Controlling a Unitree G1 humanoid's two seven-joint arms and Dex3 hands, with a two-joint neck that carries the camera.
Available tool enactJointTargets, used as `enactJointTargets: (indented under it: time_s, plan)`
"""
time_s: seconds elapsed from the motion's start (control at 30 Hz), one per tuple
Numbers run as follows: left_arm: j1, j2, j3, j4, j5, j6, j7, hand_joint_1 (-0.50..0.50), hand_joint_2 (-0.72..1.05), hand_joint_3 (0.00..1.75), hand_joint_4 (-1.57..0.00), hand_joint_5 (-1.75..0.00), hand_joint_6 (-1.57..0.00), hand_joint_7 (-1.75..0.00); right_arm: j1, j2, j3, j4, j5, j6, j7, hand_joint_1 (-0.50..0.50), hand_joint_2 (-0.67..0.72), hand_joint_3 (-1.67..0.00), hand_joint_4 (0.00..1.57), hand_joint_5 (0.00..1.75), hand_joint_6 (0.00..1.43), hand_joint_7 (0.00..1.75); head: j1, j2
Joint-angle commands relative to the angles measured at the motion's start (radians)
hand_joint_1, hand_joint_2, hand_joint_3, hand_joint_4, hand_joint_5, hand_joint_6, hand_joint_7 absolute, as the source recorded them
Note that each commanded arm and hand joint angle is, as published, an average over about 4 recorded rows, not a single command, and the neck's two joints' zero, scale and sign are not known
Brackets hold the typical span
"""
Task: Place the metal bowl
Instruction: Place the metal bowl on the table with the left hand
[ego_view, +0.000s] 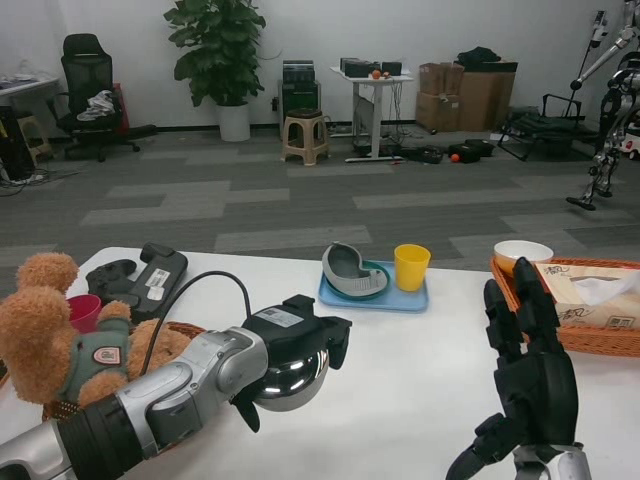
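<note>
My left hand (292, 338) grips the shiny metal bowl (290, 382) from above, holding it over the white table (400, 360) left of centre. The hand covers the bowl's top; only its rounded mirror-like underside shows. My right hand (528, 380) is raised at the lower right with its fingers spread and nothing in it, apart from the bowl.
A blue tray (374, 294) with a grey bowl (354, 271) and a yellow cup (411, 266) lies ahead. A wicker basket (590, 338) at right holds a tissue box (590, 295) and a white bowl (522, 253). A teddy bear (60, 340), pink cup (83, 311) and black controller (140, 275) sit left.
</note>
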Motion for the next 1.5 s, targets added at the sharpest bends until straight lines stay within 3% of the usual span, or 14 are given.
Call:
enactJointTargets:
  time_s: [0.03, 0.17, 0.27, 0.33, 0.63, 0.83, 1.07, 1.33, 1.5]
  plan:
    - [0.007, 0.004, 0.004, -0.002, -0.001, 0.001, -0.005, -0.5, 1.05, 1.57, -1.53, -1.75, -1.23, -1.61, 0.011, -0.001, 0.003, 0.003, 0.0, 0.003, -0.002, 0.25, 0.72, 0.0, 0.0, 0.0, 0.0, 0.07, 0.002, -0.004]
    - [0.005, -0.011, 0.011, 0.025, 0.02, -0.004, -0.004, -0.5, 1.05, 1.59, -1.53, -1.75, -1.22, -1.61, 0.011, 0.0, 0.003, 0.005, 0.0, 0.003, -0.002, 0.25, 0.72, 0.0, 0.0, 0.0, 0.0, 0.07, 0.002, -0.01]
    - [0.003, -0.043, 0.022, 0.086, 0.045, -0.032, 0.002, -0.5, 1.05, 1.66, -1.53, -1.75, -1.2, -1.61, 0.011, 0.001, 0.005, 0.009, 0.0, 0.003, -0.002, 0.25, 0.72, 0.0, 0.0, 0.0, 0.0, 0.07, 0.001, -0.015]
    - [-0.001, -0.061, 0.027, 0.132, 0.057, -0.055, 0.011, -0.5, 1.05, 1.61, -1.51, -1.75, -1.2, -1.61, 0.011, 0.001, 0.007, 0.012, 0.0, 0.003, -0.002, 0.25, 0.72, 0.0, 0.0, 0.0, 0.0, 0.07, 0.004, -0.021]
    - [-0.054, -0.158, -0.012, 0.458, 0.064, -0.142, 0.09, -0.5, 1.05, 1.66, -1.5, -1.75, -1.2, -1.61, 0.011, 0.007, 0.009, 0.021, 0.007, 0.001, -0.004, 0.25, 0.72, 0.0, 0.0, 0.0, 0.0, 0.07, 0.004, -0.027]
    - [-0.064, -0.237, -0.006, 0.614, 0.095, -0.174, 0.236, -0.5, 1.05, 1.64, -1.5, -1.75, -1.18, -1.61, 0.018, 0.008, 0.007, 0.021, 0.022, -0.002, -0.004, 0.25, 0.72, 0.0, 0.0, 0.0, 0.0, 0.07, 0.014, -0.028]
    - [-0.074, -0.298, -0.003, 0.745, 0.121, -0.226, 0.346, -0.5, 1.05, 1.64, -1.46, -1.75, -1.17, -1.66, 0.025, 0.008, 0.008, 0.021, 0.025, -0.002, -0.004, 0.25, 0.72, 0.0, 0.0, 0.0, 0.0, 0.07, 0.013, -0.036]
    - [-0.077, -0.356, 0.023, 0.882, 0.123, -0.305, 0.426, -0.5, 1.05, 1.66, -1.4, -1.75, -1.11, -1.68, 0.036, 0.008, 0.002, 0.016, 0.027, -0.002, -0.004, 0.25, 0.72, 0.0, 0.0, 0.0, 0.0, 0.07, 0.012, -0.05]
    - [-0.082, -0.374, 0.024, 0.955, 0.113, -0.327, 0.437, -0.5, 1.05, 1.7, -1.22, -1.75, -1.03, -1.68, 0.039, 0.008, 0.001, 0.015, 0.029, -0.002, -0.004, 0.25, 0.72, 0.0, 0.0, 0.0, 0.0, 0.07, 0.007, -0.053]
